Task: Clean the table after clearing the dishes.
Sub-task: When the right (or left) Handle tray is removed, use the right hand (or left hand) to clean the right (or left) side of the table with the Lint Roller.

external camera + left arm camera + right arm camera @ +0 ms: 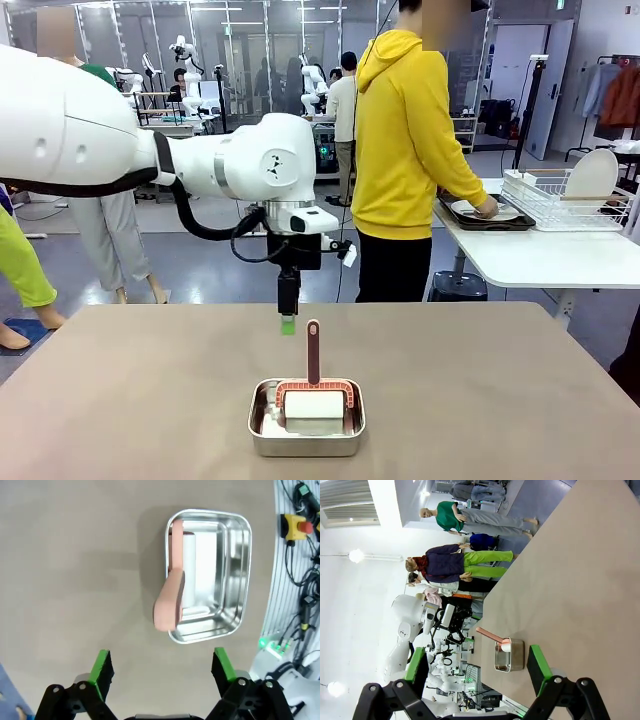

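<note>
Left gripper (162, 666) hangs with its two green fingers wide apart, and nothing is between them. It points down at the brown tabletop (120, 400). In the front view it is up in the air, just behind a small shiny metal pan (307, 428), and it does not touch the pan. The pan sits on the tabletop near the middle, on the robot's side. Inside the pan lies a cleaning roller (313, 400) with a white roll and a red-pink frame. Its handle (313, 350) sticks up out of the pan on a slant. In the left wrist view the pan is ahead of the open fingers and a bit off to one side. The right gripper (477, 667) has its green fingers wide apart too, and it holds nothing. Its camera is turned sideways and looks along the tabletop at the pan, which is well away from it. Behind the brown tabletop, a person (400, 130) in a yellow hoodie stands at a white table (540, 262). The person's hand (487, 208) rests on a white plate (465, 208). That plate lies on a dark tray (490, 224) on the white table. Just beside the tray is a wire dish rack (550, 200), and a second plate (593, 175) stands up in it.
</note>
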